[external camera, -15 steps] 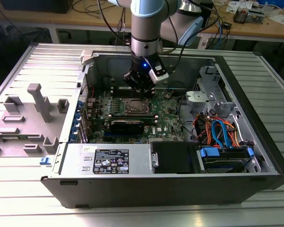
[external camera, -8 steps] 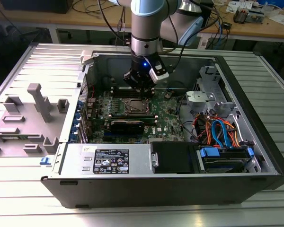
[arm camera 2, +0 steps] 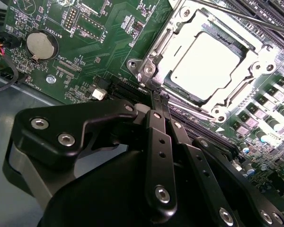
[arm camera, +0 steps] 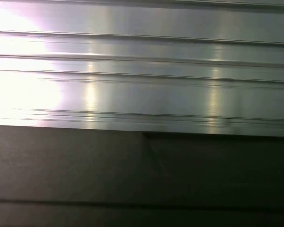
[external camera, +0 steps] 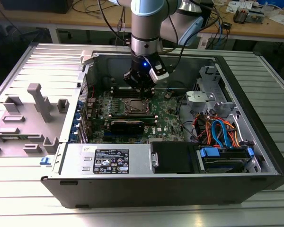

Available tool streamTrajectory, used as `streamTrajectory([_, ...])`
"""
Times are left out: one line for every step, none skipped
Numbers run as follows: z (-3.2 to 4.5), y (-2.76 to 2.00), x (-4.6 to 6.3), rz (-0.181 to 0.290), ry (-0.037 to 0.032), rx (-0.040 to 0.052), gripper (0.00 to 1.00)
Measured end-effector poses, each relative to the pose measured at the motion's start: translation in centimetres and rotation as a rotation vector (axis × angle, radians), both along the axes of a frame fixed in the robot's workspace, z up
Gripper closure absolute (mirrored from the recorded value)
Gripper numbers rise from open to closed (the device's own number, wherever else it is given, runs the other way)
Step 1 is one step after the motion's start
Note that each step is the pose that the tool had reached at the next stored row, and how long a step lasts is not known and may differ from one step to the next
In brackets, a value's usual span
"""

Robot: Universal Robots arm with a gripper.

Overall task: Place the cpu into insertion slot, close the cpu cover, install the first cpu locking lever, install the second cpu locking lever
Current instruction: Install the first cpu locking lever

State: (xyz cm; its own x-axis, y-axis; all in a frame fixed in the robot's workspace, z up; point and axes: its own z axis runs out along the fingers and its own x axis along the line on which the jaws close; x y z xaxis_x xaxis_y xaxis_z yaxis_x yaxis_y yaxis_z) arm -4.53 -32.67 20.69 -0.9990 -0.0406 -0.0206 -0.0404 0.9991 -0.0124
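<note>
Gripper (arm camera 2: 160,101), fingers pinched together and holding nothing, hovers at the socket corner; the cpu (arm camera 2: 206,59) sits under the closed cpu cover (arm camera 2: 154,49), so lever installation seems underway.

Open computer case (external camera: 255,142), grey moulded tray (external camera: 23,118) beside it (orange and blue cables (external camera: 217,130) inside)
</note>
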Motion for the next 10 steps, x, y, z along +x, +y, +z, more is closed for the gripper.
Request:
streamTrajectory([-0.01, -0.02, 0.00, 0.000, 0.0000, 0.0003, 0.89])
streamTrajectory([-0.01, -0.04, 0.01, 0.000, 0.0000, 0.0003, 0.89])
streamTrajectory([-0.02, -0.07, 0.01, 0.000, -0.0001, 0.0000, 0.89])
streamTrajectory([-0.02, -0.10, 0.01, 0.000, 0.0000, -0.0001, 0.89])
streamTrajectory([-0.03, -0.13, 0.01, 0.000, -0.0001, 0.0000, 0.89])
streamTrajectory([-0.03, -0.16, 0.01, -0.001, 0.0000, -0.0002, 0.89])
streamTrajectory([-0.02, -0.17, 0.01, -0.001, 0.0001, -0.0002, 0.89])
streamTrajectory([-0.04, -0.19, 0.01, -0.001, 0.0000, -0.0001, 0.89])
streamTrajectory([-0.05, -0.20, 0.02, -0.001, 0.0000, 0.0000, 0.89])
streamTrajectory([-0.05, -0.21, 0.02, -0.001, 0.0000, -0.0001, 0.89])
